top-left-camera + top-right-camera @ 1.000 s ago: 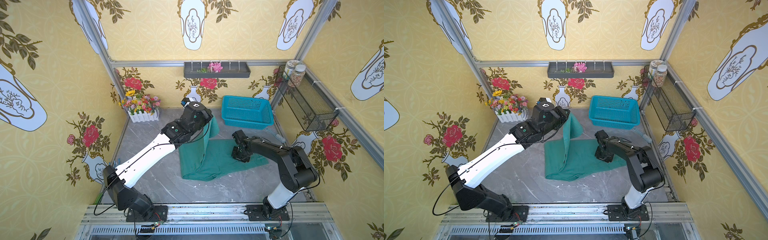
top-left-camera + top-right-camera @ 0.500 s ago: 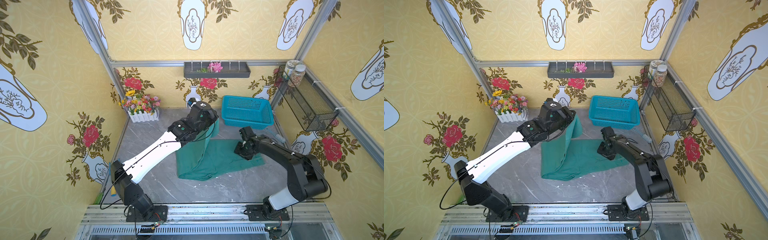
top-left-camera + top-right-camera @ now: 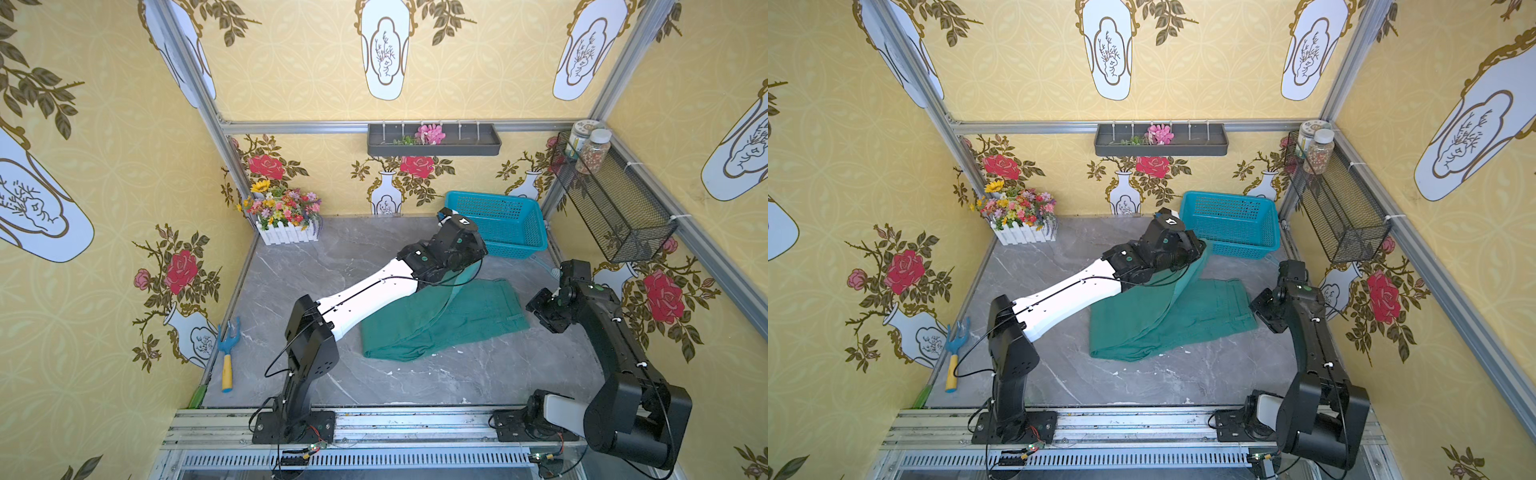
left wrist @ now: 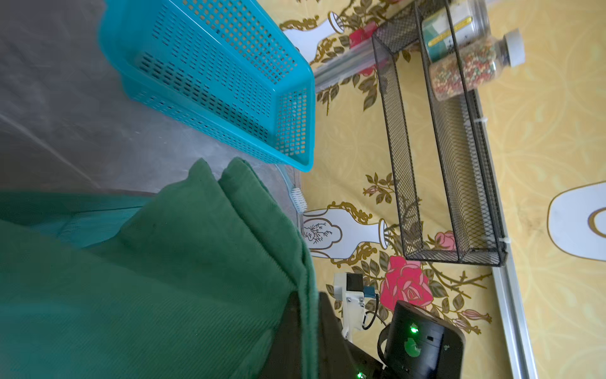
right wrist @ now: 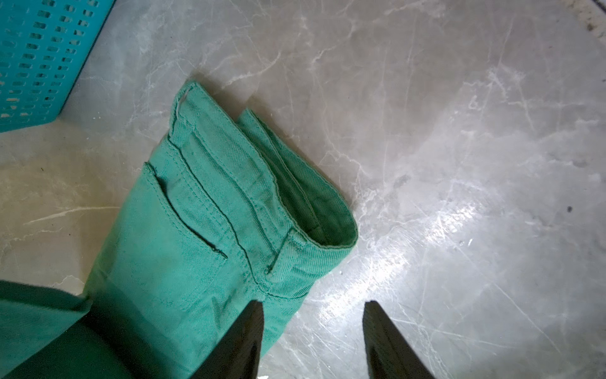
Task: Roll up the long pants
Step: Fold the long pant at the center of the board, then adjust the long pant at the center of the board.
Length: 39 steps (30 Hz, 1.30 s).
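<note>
The left gripper [image 4: 306,300] pinches the long pants [image 3: 457,320] (raised); right gripper [image 5: 313,305] gapes empty.

We find bare tabletop [image 5: 459,164] ahead of right gripper [image 5: 313,308], free between its jaws; long pants [image 5: 203,213] just beside it; basket [image 3: 515,247] close past left gripper [image 4: 305,302].

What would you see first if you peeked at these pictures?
First, the long pants: a big green heap in the middle of the grey table, with one part pulled up by the left end effector, which is shut on the cloth. A bright blue basket stands at the back right, and colourful flowers sit in the back left corner.
</note>
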Each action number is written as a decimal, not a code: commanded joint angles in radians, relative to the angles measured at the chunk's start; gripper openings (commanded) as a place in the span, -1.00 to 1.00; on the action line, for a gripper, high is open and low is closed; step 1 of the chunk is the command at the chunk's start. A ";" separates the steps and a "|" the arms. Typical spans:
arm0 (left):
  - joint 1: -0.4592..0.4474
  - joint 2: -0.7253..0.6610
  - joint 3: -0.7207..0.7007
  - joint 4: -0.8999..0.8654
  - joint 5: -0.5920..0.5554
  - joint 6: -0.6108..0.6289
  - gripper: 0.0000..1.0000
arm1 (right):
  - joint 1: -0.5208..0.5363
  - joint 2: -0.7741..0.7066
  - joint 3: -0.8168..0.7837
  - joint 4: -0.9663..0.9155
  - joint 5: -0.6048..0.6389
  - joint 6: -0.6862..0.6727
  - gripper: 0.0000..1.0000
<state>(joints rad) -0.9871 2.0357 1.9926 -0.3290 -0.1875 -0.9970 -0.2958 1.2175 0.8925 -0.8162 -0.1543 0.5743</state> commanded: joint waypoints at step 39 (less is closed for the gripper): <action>0.441 -0.858 -1.291 -0.289 0.300 0.048 0.44 | 0.025 0.123 0.035 0.044 -0.136 -0.128 0.26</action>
<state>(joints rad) -0.5797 1.1908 0.7898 -0.6746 0.0010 -0.9409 -0.2733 1.3415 0.9367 -0.7853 -0.2970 0.4553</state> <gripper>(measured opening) 0.721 0.632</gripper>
